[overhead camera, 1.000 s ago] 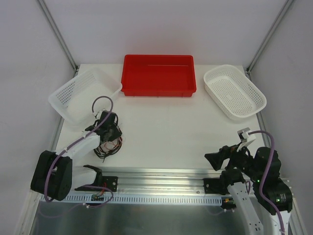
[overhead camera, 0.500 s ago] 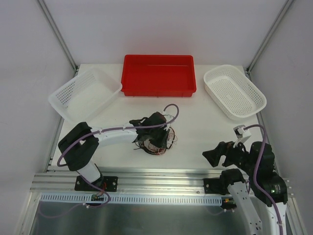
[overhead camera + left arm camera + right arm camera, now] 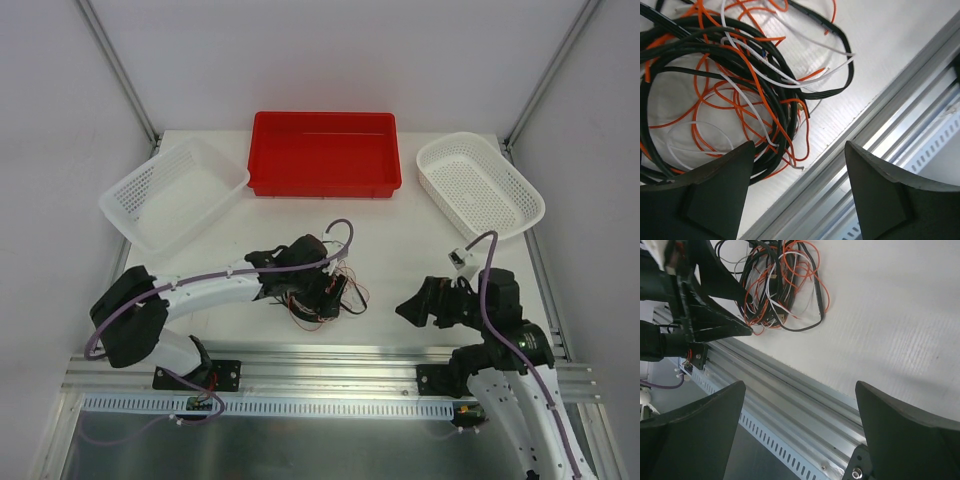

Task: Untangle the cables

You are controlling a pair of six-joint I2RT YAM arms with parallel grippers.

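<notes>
The cables (image 3: 322,297) lay in one messy pile on the white table (image 3: 400,250), close to its near edge and just beside the metal rail (image 3: 330,358) that ran along the front. The pile sat about midway between the left and right sides. Black, orange and white wires were looped over and under each other, all knotted together. One black loop stuck out of the pile on the side toward the right arm. The left arm reached across from its corner, and the left gripper (image 3: 799,150) hung right over the pile. Its two fingers (image 3: 715,192) stood wide apart and pinched nothing. In the left wrist view the wires lay on the table below them, and some black ones ran out of sight behind one finger. The right gripper (image 3: 800,390) was well apart from the pile, over the near edge of the table, and it pointed toward the wires. Its own fingers (image 3: 910,430) were spread wide too, with only table and rail showing between them. At the back of the table stood a red tub (image 3: 324,152) in the middle. The left basket (image 3: 172,192) and the right basket (image 3: 479,185), both white and full of little holes, stood on either side of it, well apart from the pile.
</notes>
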